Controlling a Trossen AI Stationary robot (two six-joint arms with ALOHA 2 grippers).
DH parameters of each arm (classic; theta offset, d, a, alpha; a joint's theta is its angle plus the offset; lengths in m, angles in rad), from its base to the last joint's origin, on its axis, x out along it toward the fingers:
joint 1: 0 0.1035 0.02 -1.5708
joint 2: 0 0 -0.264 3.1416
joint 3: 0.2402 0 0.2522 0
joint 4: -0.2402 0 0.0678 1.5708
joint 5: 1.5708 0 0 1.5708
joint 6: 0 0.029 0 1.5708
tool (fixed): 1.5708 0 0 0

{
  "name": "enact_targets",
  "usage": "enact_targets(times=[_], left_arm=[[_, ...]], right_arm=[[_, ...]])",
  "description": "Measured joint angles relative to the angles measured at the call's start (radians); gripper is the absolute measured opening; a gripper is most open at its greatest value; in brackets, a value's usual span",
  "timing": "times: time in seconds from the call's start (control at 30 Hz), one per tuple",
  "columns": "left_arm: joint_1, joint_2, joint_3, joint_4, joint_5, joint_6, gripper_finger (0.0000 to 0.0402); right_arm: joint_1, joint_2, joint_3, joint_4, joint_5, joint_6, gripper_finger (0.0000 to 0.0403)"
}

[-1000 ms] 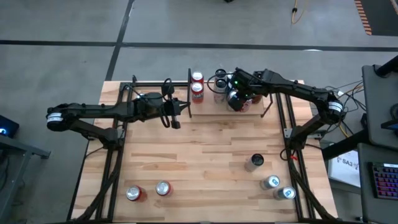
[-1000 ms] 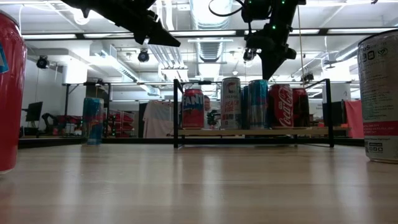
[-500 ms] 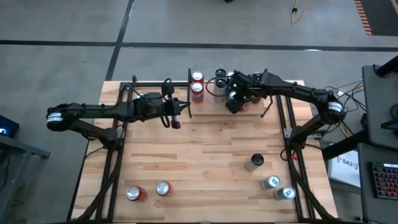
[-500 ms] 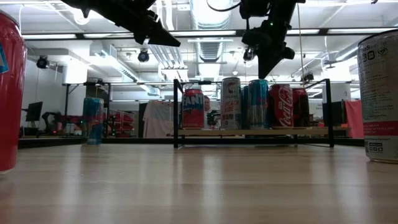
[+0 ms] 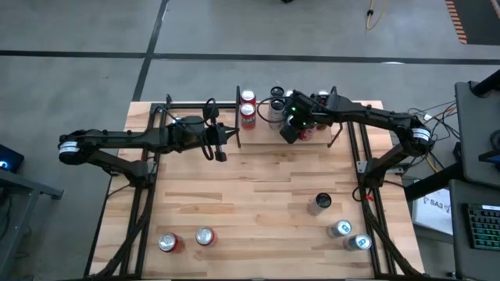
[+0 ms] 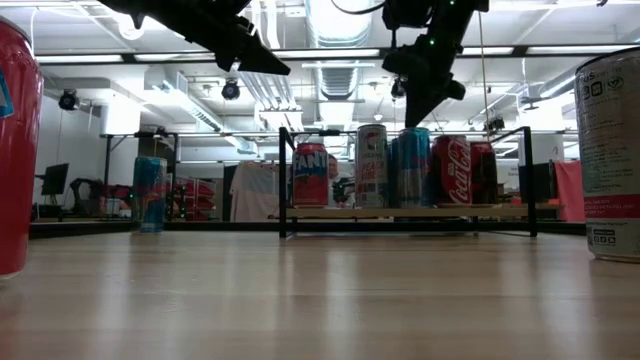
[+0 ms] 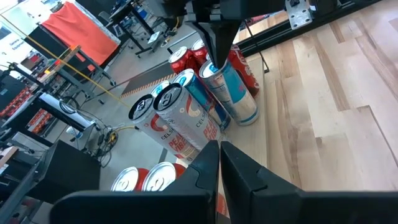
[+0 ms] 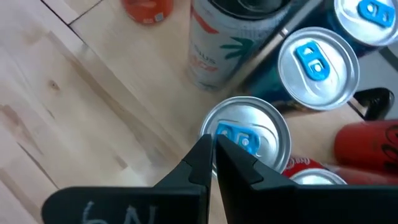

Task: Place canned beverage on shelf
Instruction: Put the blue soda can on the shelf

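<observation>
Right tool (image 5: 287, 133) above shelf (image 5: 269, 129) front edge

Light-wood shelf (image 6: 405, 212) at table's far edge, upright cans (image 6: 413, 167) seemingly crowding it.

Two slim black robot arms with tube-shaped links and round joints. The left arm (image 5: 141, 140) has a white-banded joint at its elbow and looped black cables near its wrist. The right arm (image 5: 367, 117) has a matching white-banded joint, a small green light at its wrist and a looped cable.
</observation>
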Motion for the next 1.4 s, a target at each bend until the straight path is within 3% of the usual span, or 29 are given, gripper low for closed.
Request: enact_targets(times=[0.47,0.87,1.4], left_arm=[[0.000,0.000,0.000,0.000,0.000,0.000,0.0000],[0.000,0.000,0.000,0.000,0.000,0.000,0.0000],[0.000,0.000,0.000,0.000,0.000,0.000,0.0000]], right_arm=[[0.000,0.000,0.006,0.032,0.005,-0.020,0.0013],[-0.007,-0.002,0.035,-0.041,0.109,-0.054,0.0013],[-0.024,-0.001,-0.007,-0.045,0.113,-0.028,0.0013]])
